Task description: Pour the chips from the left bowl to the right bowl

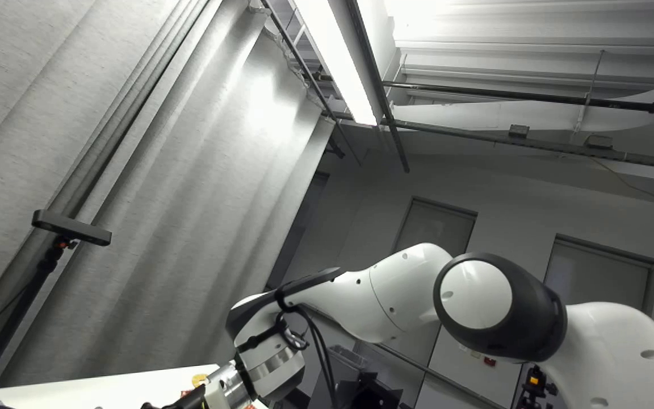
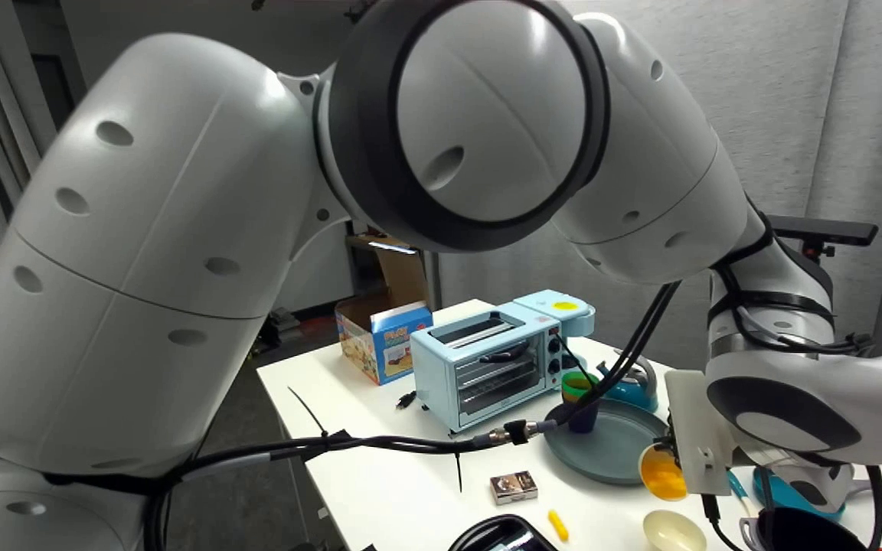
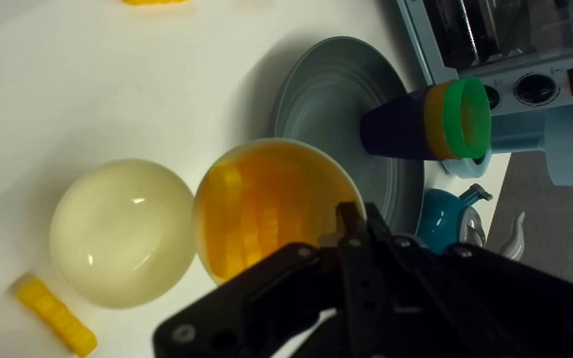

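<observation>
My gripper (image 3: pixel 363 214) is shut on the rim of a cream bowl (image 3: pixel 324 194), one finger inside and one outside. Several yellow-orange chips (image 3: pixel 256 223) lie in this bowl. In an exterior view the held bowl (image 2: pixel 645 468) appears tilted, its opening towards that camera. A pale bowl (image 3: pixel 122 233) with no chips in it stands on the table beside the held bowl; it also shows in an exterior view (image 2: pixel 673 530). In the exterior views the fingertips are mostly hidden or cut off.
A loose yellow piece (image 3: pixel 57 318) lies near the pale bowl, another (image 2: pixel 557 525) further off. A grey plate (image 3: pixel 311 109) with stacked cups (image 3: pixel 430 119), a teal kettle (image 3: pixel 440 219) and a blue toaster oven (image 2: pixel 487 360) stand behind. A dark pot (image 2: pixel 801 532) stands near the arm.
</observation>
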### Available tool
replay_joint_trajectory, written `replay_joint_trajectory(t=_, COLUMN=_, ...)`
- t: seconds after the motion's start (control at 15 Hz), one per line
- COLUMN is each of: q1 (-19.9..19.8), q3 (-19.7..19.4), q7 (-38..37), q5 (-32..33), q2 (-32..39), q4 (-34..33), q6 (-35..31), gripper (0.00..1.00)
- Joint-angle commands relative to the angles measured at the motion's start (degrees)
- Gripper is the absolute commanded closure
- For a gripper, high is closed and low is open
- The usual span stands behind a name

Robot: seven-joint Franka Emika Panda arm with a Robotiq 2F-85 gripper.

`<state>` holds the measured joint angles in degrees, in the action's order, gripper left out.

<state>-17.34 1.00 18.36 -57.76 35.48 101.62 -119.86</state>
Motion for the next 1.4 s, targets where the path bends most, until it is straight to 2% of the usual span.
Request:
replay_joint_trajectory(t=0.0, q1=-0.82, q3=-0.44, q7=2.51, q5=-3.94, q2=3.21, q4=-2.82, q6=3.96, gripper=0.99)
replay_joint_trajectory(t=0.53, q1=-1.65, q3=-1.26, q7=4.24, q5=-6.74, q2=7.11, q4=-5.64, q6=6.53, gripper=0.99)
replay_joint_trajectory(t=0.93, q1=-3.19, q3=-1.64, q7=5.36, q5=-11.65, q2=7.69, q4=-6.68, q6=9.77, gripper=0.99)
replay_joint_trajectory(t=1.33, q1=-3.07, q3=-2.89, q7=6.10, q5=-13.83, q2=7.46, q4=-6.31, q6=12.28, gripper=0.99)
